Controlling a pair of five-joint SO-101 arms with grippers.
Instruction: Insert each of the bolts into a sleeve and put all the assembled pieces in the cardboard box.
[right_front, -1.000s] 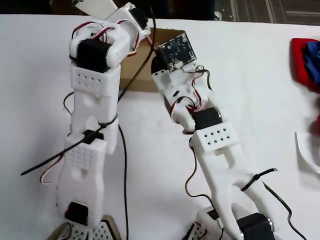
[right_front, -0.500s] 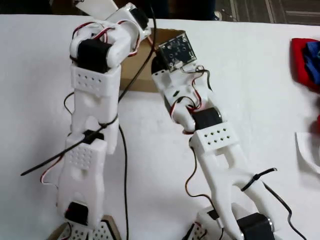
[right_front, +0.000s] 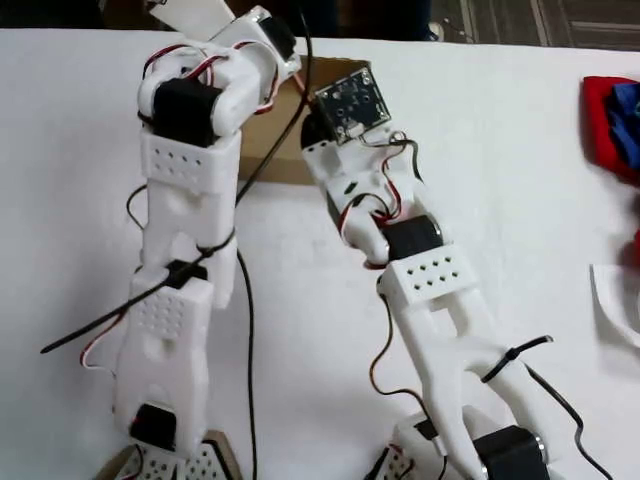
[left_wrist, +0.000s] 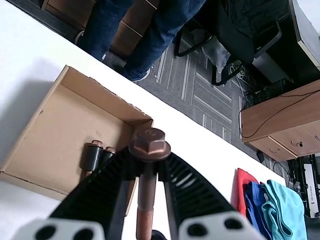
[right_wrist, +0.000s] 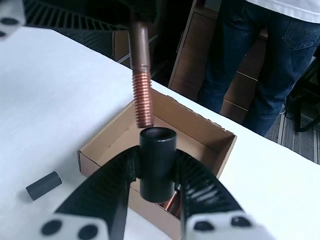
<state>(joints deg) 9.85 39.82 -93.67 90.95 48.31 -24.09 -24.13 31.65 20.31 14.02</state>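
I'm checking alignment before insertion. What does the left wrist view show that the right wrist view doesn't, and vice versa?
Left wrist view: the hex head of the bolt in the left gripper, and folded cloths beyond. Right wrist view: the sleeve clamped in the right gripper, the bolt's threaded tip right at its opening, and a loose sleeve on the table. Shared: the bolt's shaft and the cardboard box.

A white table (right_front: 520, 150) carries everything. Toward its far edge sits an open cardboard box (left_wrist: 47, 137), flat on the surface. A loose black sleeve (right_wrist: 43, 185) lies on its side near the box. Red and blue folded cloths (right_front: 612, 115) lie at the right edge, a white curved piece (right_front: 612, 312) near them.
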